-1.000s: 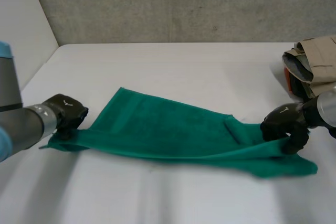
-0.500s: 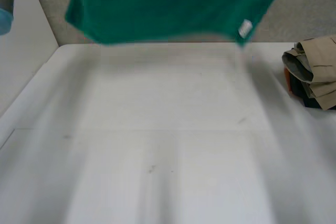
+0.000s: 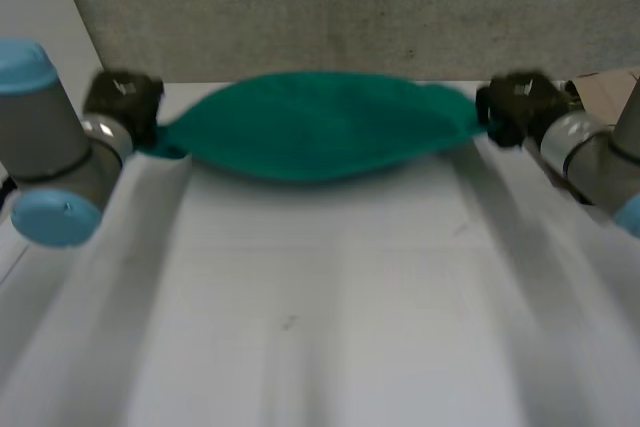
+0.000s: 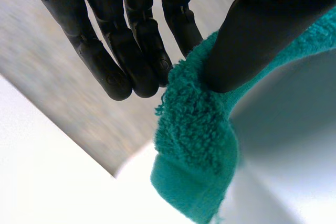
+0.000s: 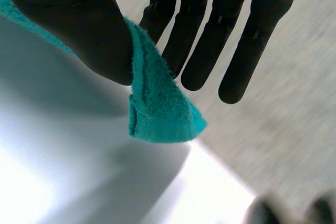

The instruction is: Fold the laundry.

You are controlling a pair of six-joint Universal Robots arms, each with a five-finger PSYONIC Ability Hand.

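Lowered from overhead, green towel slung between left hand and right hand, both pinching corners.

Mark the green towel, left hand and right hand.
green towel (image 3: pixel 320 127): head view, middle of the cloth.
left hand (image 3: pixel 122 102): head view, back of hand, at a towel corner.
right hand (image 3: pixel 515 107): head view, back of hand, opposite corner.
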